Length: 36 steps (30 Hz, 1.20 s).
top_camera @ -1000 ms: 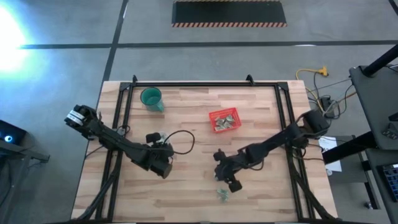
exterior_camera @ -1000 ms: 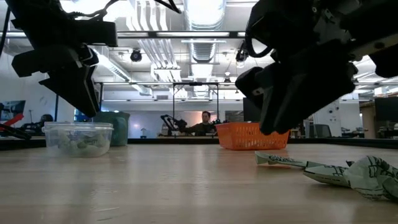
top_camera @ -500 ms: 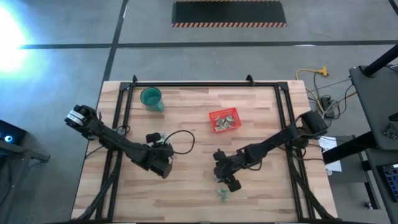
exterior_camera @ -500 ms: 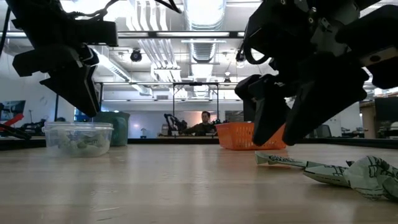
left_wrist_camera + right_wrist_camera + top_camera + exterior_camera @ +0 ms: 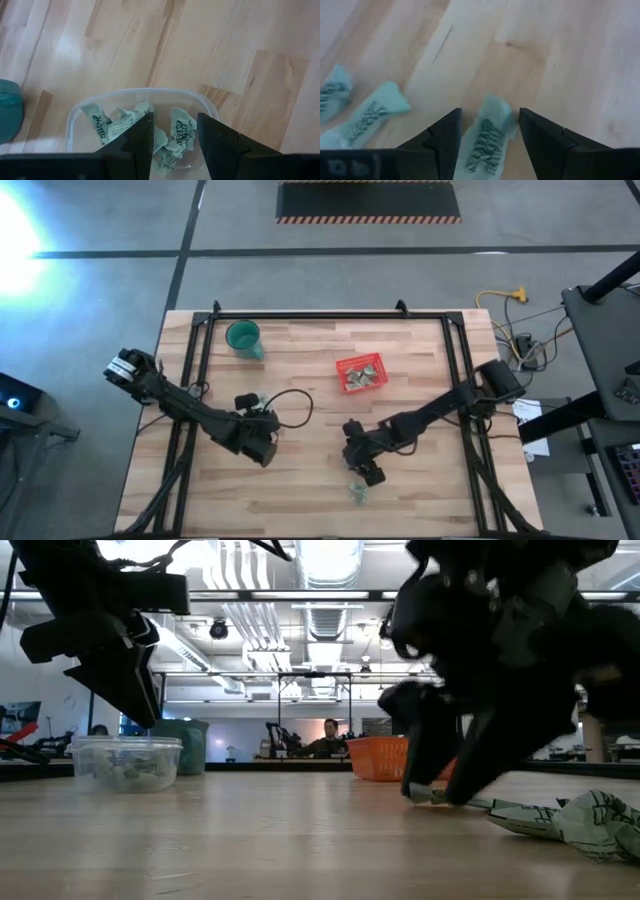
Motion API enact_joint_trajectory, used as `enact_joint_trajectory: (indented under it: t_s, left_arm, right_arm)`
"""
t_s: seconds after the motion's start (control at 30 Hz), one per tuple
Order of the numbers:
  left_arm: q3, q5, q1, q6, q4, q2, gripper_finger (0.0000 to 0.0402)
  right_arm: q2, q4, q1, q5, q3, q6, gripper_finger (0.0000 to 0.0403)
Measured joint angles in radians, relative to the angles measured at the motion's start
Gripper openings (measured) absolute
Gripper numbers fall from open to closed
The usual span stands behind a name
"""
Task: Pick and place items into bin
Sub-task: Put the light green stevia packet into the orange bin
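Several pale green and white packets [image 5: 358,492] lie loose on the wood table near its front edge. One packet [image 5: 487,140] lies between the fingers of my right gripper [image 5: 490,114], which is open, slants down and reaches the tabletop [image 5: 440,790]. Two more packets [image 5: 370,117] lie beside it. The red bin [image 5: 361,373] sits at mid-table toward the far side, with packets inside. My left gripper [image 5: 174,117] hangs open above a clear tub [image 5: 140,97] that holds several packets and touches nothing. My right gripper straddles one packet [image 5: 492,107] that lies flat on the table, one finger [image 5: 447,135] on each side, coming from above at a slant. I cannot tell whether the fingers touch the packet.
A teal cup [image 5: 243,338] stands at the far left of the table. The clear tub [image 5: 250,400] sits left of centre, beneath my left gripper [image 5: 262,442]. A dark frame [image 5: 310,315] runs around the table's edges. Bare wood lies between the arms.
My right gripper has opened from nearly shut and sunk a little toward the packets near the front edge, so that its fingertips now stand at the tabletop around one packet. The packets have not moved.
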<state>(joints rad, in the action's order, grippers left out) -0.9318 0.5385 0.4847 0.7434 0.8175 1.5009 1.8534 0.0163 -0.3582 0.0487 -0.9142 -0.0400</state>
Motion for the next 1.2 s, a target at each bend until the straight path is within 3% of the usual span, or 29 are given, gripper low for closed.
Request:
enact_joint_trajectory:
  t_s: [0.67,1.2]
  left_arm:
    - [0.0,0.003,0.0,-0.021,-0.017,0.0,0.0132]
    - [0.0,0.004,0.0,-0.026,-0.023,0.0,0.0132]
  right_arm:
    - [0.031,-0.014,0.014,0.004,-0.016,0.009,0.018]
    - [0.014,-0.039,0.015,0.001,-0.013,0.025,0.0074]
